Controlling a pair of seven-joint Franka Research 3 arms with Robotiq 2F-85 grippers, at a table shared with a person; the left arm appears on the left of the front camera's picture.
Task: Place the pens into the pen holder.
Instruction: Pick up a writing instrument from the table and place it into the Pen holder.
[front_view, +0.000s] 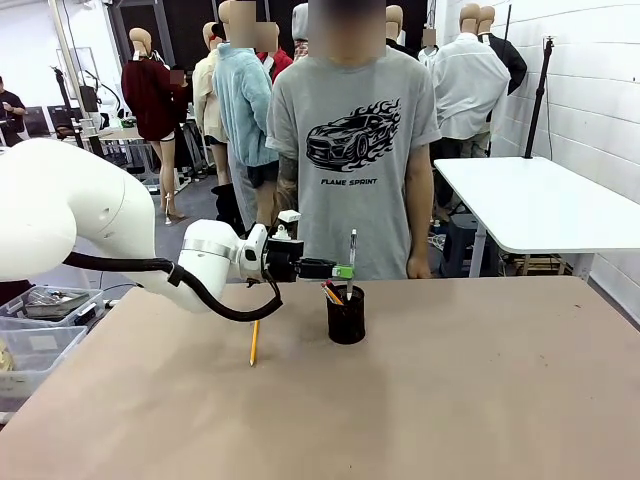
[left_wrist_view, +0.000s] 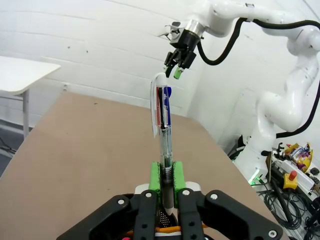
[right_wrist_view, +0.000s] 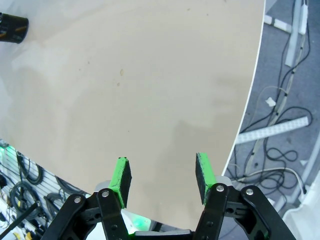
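Yellow-orange and flat on the table (front_view: 480, 400) at left, the pencil (front_view: 254, 342), clear of the pen holder (front_view: 346, 316) and yet to be collected. Right of it, the left gripper (front_view: 345, 271) clamped on the silvery-white pen (front_view: 352, 248), upright with its lower end at the holder's mouth, a few coloured sticks (front_view: 330, 292) already inside; needs only lowering and release for this one, by the look of it. Farther right, the right gripper (right_wrist_view: 161, 159) with jaws apart and empty above bare table.

A brown table (front_view: 480, 400) bears the pen holder (front_view: 346, 320) and a yellow pencil (front_view: 254, 343).
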